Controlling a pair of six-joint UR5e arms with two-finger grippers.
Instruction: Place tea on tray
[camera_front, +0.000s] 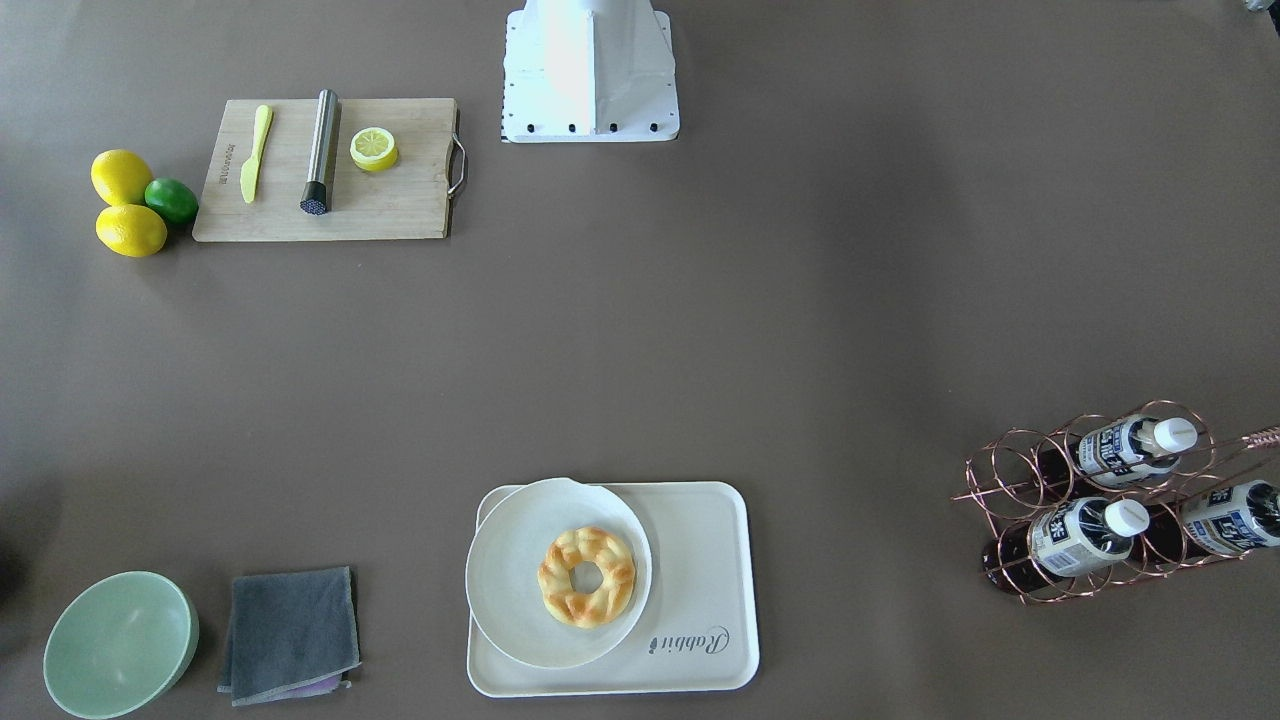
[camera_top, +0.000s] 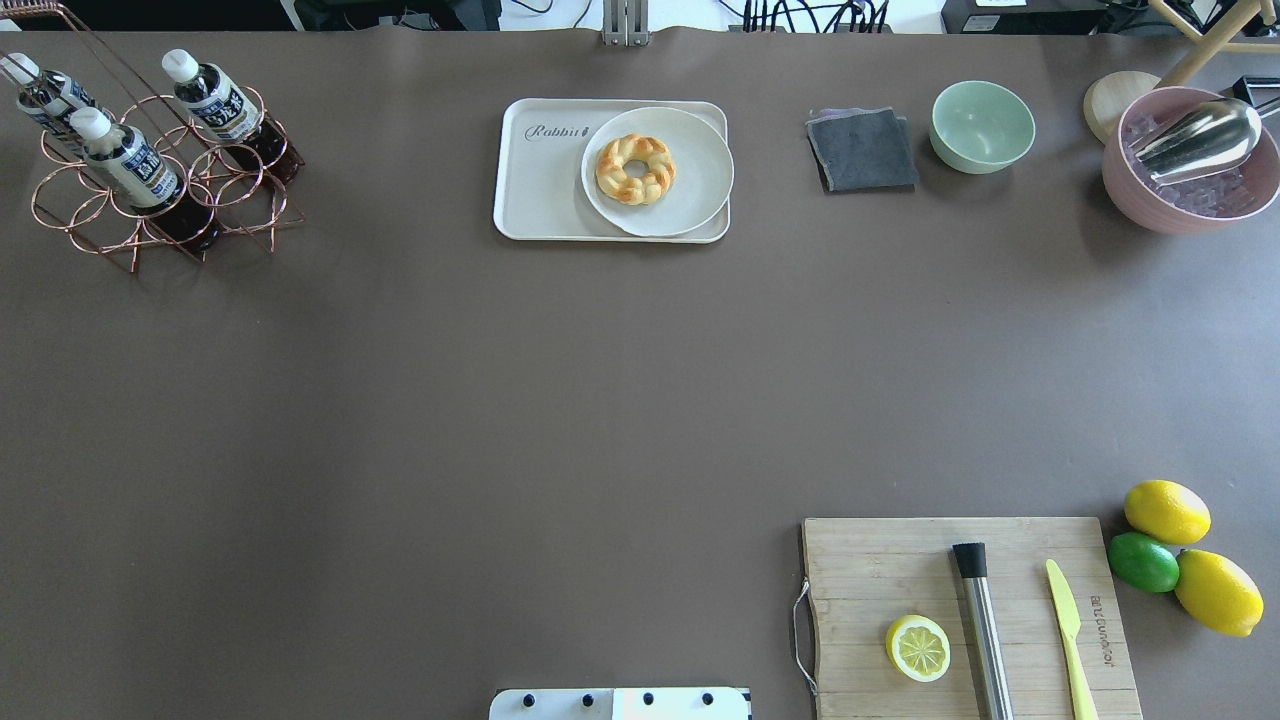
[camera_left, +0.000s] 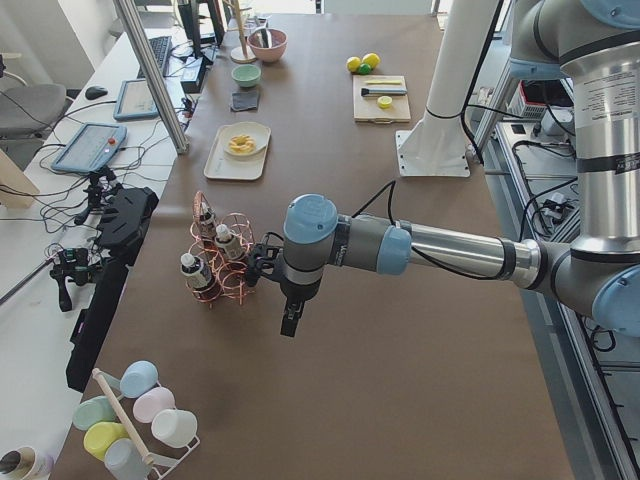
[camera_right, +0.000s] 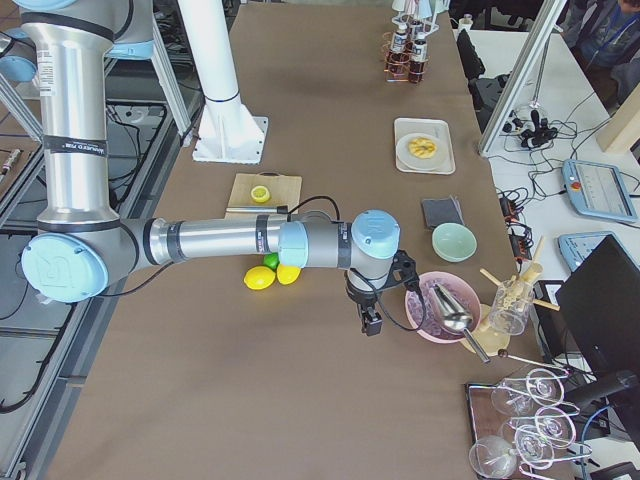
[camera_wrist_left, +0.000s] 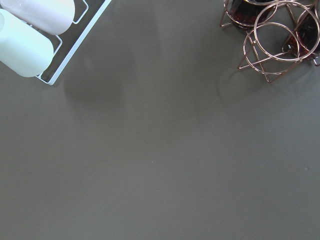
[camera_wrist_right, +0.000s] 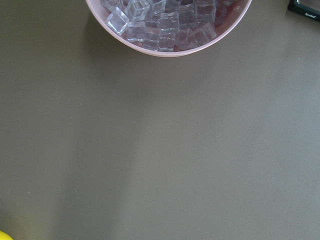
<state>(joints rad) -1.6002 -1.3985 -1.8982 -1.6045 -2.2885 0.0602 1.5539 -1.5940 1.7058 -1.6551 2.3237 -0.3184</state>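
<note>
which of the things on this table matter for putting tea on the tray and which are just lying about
For the job: tea bottles in the copper wire rack; cream tray.
Lying about: plate with doughnut on the tray, grey cloth, green bowl, pink bowl of ice, cutting board, lemons, lime.

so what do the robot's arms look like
Both the left arm and right arm are silver-grey tubes with pale blue joint caps. The left tool and right tool are black, with black cables looping near the wrists.
</note>
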